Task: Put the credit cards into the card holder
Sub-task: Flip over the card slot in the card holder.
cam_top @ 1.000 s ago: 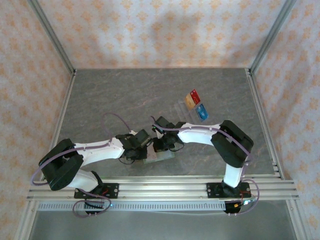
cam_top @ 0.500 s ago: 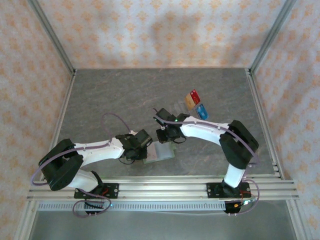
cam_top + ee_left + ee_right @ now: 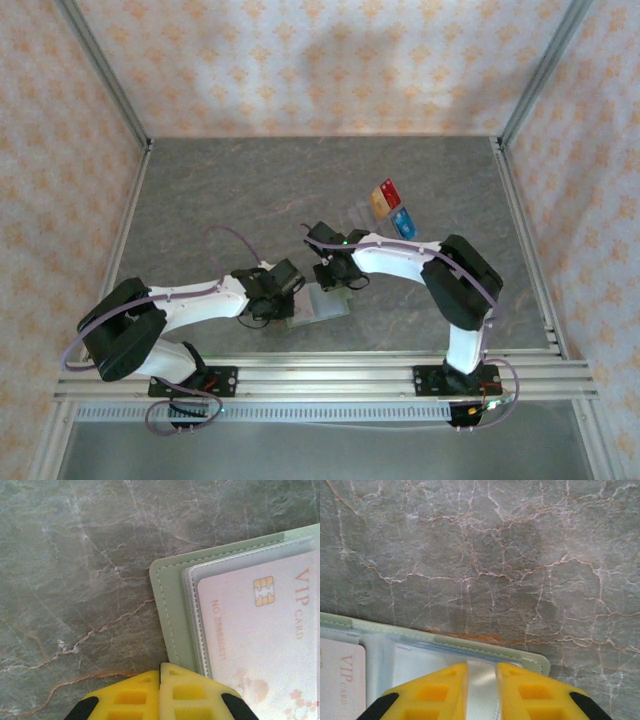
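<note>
The sage-green card holder (image 3: 322,306) lies open on the table between both grippers. A pinkish-white VIP card (image 3: 260,630) sits inside its clear pocket, and that card's edge (image 3: 340,680) also shows in the right wrist view. My left gripper (image 3: 160,667) is shut, its yellow tips resting at the card holder's stitched edge (image 3: 172,610). My right gripper (image 3: 482,666) hovers over the holder's other clear pocket (image 3: 420,660), jaws slightly apart with nothing gripped. Red (image 3: 388,189), gold-orange (image 3: 379,204) and blue (image 3: 404,224) credit cards stand at the back right.
A clear ridged tray (image 3: 360,215) holds the coloured cards right of centre. Metal rails (image 3: 320,372) run along the near edge, where the arm bases are bolted. Patterned walls close in three sides. Bare marbled table lies at the back and left.
The right gripper lifted off the card holder toward the back, then settled a little nearer again, and its jaws parted slightly. The left gripper and the holder stayed put.
</note>
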`<state>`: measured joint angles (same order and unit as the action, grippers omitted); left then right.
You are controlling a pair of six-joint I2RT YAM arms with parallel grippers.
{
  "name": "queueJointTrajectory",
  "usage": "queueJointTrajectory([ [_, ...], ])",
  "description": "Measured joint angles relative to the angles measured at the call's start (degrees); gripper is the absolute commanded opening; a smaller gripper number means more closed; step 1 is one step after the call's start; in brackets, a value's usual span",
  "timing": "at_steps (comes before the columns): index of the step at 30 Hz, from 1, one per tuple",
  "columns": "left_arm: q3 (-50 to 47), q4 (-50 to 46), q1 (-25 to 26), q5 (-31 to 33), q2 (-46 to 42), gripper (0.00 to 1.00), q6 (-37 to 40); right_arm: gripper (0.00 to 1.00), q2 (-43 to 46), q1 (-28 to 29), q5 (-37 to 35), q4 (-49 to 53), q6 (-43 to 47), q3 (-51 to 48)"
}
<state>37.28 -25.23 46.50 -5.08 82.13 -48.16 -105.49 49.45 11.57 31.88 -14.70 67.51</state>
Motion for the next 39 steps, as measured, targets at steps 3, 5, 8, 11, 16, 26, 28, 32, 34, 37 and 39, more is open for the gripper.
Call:
queueJointTrajectory([
  [3,0.0,0.0,0.0,0.0,0.0,0.07,0.0,0.19,-0.04,0.0,-0.02,-0.44,-0.02,-0.2],
  [5,0.0,0.0,0.0,0.0,0.0,0.07,0.0,0.16,-0.04,0.07,-0.11,-0.74,-0.07,-0.46],
  [8,-0.04,0.02,0.0,0.0,0.0,0.06,0.0,0.1,0.02,0.31,-0.44,-1.55,-0.42,-0.9],
  [11,-0.11,0.15,0.0,0.02,0.0,0.07,0.0,0.02,0.48,0.7,-0.48,-2.91,-0.83,-1.68],
  [16,-0.26,0.24,0.0,0.02,-0.17,0.07,-0.02,0.0,1.2,0.76,-0.44,-4.22,-1.16,-2.78],
  [26,-0.26,0.26,0.0,0.02,-0.17,0.07,-0.04,0.0,2.36,0.87,2.23,-4.37,-1.57,-3.56],
  [28,-0.26,0.26,0.0,0.02,-0.17,0.06,-0.04,0.0,2.75,0.92,2.54,-4.11,-1.55,-3.56],
  [32,-0.26,0.31,0.0,0.02,-0.15,0.06,-0.04,0.01,3.43,1.03,3.85,-4.02,-1.53,-3.54],
  [34,-0.26,0.31,0.0,0.02,-0.13,0.07,-0.04,0.01,3.34,1.09,4.79,-4.0,-1.53,-3.54],
  [37,-0.26,0.31,0.0,0.02,-0.15,0.07,-0.04,0.03,2.78,1.25,6.03,-4.09,-1.55,-3.52],
  [39,-0.31,0.33,0.0,0.02,-0.22,0.07,-0.04,0.04,1.92,1.4,6.69,-4.11,-1.55,-3.39],
])
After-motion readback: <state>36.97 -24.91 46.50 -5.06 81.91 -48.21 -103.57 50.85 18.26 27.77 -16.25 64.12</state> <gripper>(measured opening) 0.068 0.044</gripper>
